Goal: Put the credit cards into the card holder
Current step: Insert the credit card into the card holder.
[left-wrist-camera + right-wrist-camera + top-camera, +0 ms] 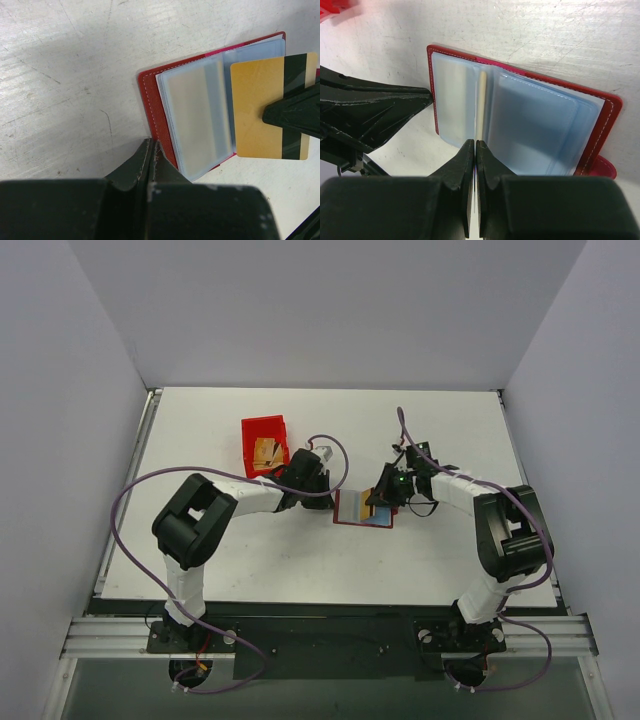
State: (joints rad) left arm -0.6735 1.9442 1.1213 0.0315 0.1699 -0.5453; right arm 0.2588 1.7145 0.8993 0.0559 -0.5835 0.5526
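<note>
The dark red card holder (362, 510) lies open on the table, its light blue sleeves up. My right gripper (375, 500) is shut on a gold credit card. In the left wrist view the card (257, 107) hovers at a slant over the holder's (195, 107) right page, its dark stripe between the right fingers (295, 112). In the right wrist view the card (481, 97) is edge-on, reaching from my right gripper (475, 146) over the holder (540, 125). My left gripper (152, 146) is shut, tips at the holder's red left edge; nothing shows between its jaws.
A bright red plastic bin (247, 432) stands at the back left with more gold-tan cards (266, 452) in it. The left gripper's dark body (370, 112) sits close to the holder's left side. Grey walls enclose the table.
</note>
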